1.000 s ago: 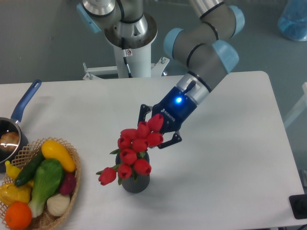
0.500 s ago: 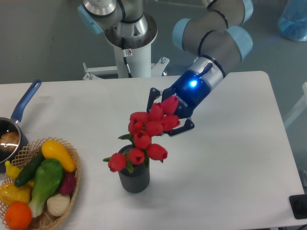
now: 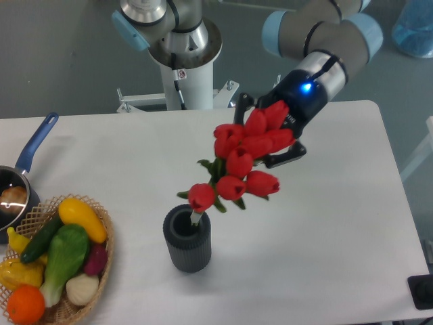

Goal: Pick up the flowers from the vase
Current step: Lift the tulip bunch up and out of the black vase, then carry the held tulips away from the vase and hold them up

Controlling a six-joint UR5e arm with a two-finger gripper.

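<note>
The flowers (image 3: pixel 240 159), a bunch of red tulip buds with small green leaves, hang tilted in the air above the table. My gripper (image 3: pixel 267 132) is shut on the upper end of the bunch, its dark fingers showing on either side of the top buds. The lowest bud sits just over the mouth of the vase (image 3: pixel 187 239), and a pale stem tip still reaches into that mouth. The dark grey ribbed vase stands upright on the white table, below and left of the gripper.
A wicker basket (image 3: pixel 103 261) of colourful fruit and vegetables sits at the front left. Behind it, a blue-handled saucepan (image 3: pixel 32 145) lies at the left edge. The robot's base column (image 3: pixel 181 61) rises at the back centre. The white table (image 3: pixel 325 230) extends to the right.
My gripper has risen and moved right with the flowers in its grasp. The bunch has come up out of the vase, whose open mouth now shows.
</note>
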